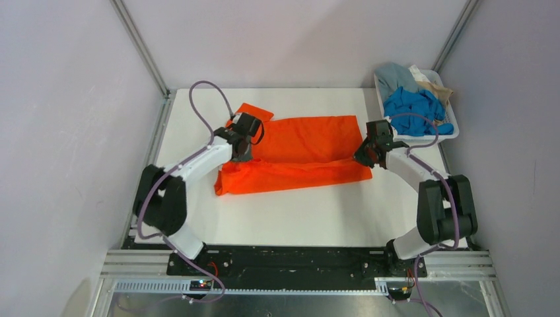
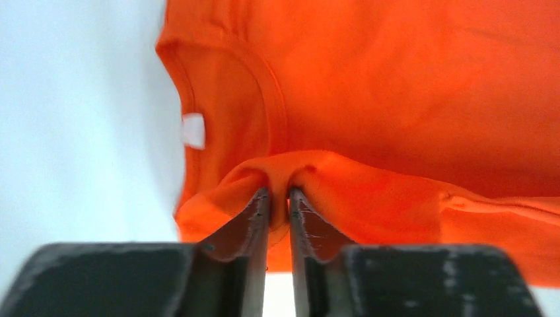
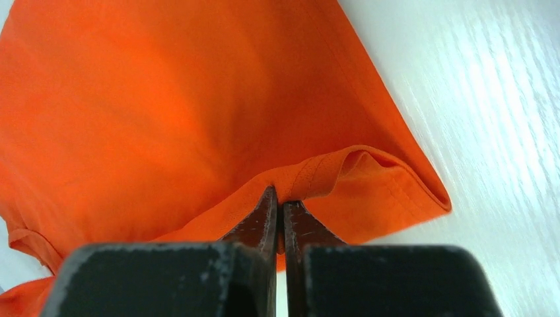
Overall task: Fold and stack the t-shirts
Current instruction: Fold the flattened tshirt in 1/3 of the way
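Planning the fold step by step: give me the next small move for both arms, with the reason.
Probably carry both pinched edges together farther across the orange t-shirt. The left fingers pinch it by the collar, the right fingers at the hem end, and the fold looks only half laid.

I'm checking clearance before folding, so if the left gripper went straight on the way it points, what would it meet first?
The orange shirt: the left gripper has its jaws shut on a fold of it, and more of it lies just ahead, though depth is unclear.
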Motion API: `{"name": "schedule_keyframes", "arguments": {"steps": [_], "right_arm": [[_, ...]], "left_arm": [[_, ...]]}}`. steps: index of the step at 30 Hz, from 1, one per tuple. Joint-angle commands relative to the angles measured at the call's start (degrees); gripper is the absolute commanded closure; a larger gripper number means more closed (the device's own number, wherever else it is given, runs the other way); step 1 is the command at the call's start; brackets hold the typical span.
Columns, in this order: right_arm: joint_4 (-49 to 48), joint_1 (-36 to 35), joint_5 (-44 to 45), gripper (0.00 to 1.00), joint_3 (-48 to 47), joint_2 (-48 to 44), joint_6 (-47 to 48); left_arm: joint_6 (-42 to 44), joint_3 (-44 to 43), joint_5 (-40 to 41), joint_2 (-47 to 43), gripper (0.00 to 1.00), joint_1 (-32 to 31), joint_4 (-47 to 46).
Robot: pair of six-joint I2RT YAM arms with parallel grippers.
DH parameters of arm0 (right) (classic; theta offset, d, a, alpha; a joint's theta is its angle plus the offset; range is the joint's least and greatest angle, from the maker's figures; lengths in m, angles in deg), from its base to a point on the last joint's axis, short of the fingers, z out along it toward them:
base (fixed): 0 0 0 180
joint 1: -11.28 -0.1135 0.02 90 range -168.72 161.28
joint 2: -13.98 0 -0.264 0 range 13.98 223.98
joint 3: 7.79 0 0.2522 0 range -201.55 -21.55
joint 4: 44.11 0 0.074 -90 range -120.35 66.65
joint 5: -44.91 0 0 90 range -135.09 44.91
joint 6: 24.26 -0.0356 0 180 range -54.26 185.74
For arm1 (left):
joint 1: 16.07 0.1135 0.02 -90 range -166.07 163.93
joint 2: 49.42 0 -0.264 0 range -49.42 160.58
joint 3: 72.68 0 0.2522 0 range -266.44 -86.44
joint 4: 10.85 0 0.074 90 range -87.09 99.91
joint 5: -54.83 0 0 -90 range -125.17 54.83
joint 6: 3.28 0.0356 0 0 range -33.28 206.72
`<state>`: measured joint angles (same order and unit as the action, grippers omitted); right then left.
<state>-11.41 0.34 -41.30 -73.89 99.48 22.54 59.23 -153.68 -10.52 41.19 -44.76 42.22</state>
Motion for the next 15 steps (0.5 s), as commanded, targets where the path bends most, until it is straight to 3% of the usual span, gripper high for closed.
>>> {"name": "schedule_keyframes", "arguments": {"steps": [1, 2, 3, 5, 9, 11, 15], "right_arm": [[-2.60, 0.61, -0.95, 0.91, -5.91, 5.14, 2.50], [-2.51, 0.95, -0.57, 0.85, -6.49, 5.88, 2.59], [-2.22, 1.37, 0.11, 0.67, -7.77, 7.18, 2.70], [-1.23, 1.95, 1.09, 0.45, -10.06, 8.43, 3.07], [1.31, 1.63, 5.05, 0.14, -11.99, 6.34, 2.85], [3.06, 0.58, 6.62, 0.04, -11.97, 4.29, 3.63], [6.25, -3.23, 10.06, 0.01, -11.19, 1.72, 6.50]], "left_arm": [[8.05, -6.37, 0.57, 6.02, 0.66, 3.33, -2.27], [9.31, -8.31, 0.44, 7.49, 0.43, 4.31, -2.24], [9.92, -9.21, 0.26, 8.05, 0.32, 4.72, -2.27], [10.74, -12.36, 1.60, 9.36, 0.05, 5.82, -1.95], [10.14, -17.21, 3.61, 7.26, 0.01, 6.22, -1.40], [8.10, -17.11, 0.14, 4.56, 0.00, 6.27, -1.43], [2.17, -10.39, -7.35, 0.41, 0.00, 5.67, -1.81]]}}
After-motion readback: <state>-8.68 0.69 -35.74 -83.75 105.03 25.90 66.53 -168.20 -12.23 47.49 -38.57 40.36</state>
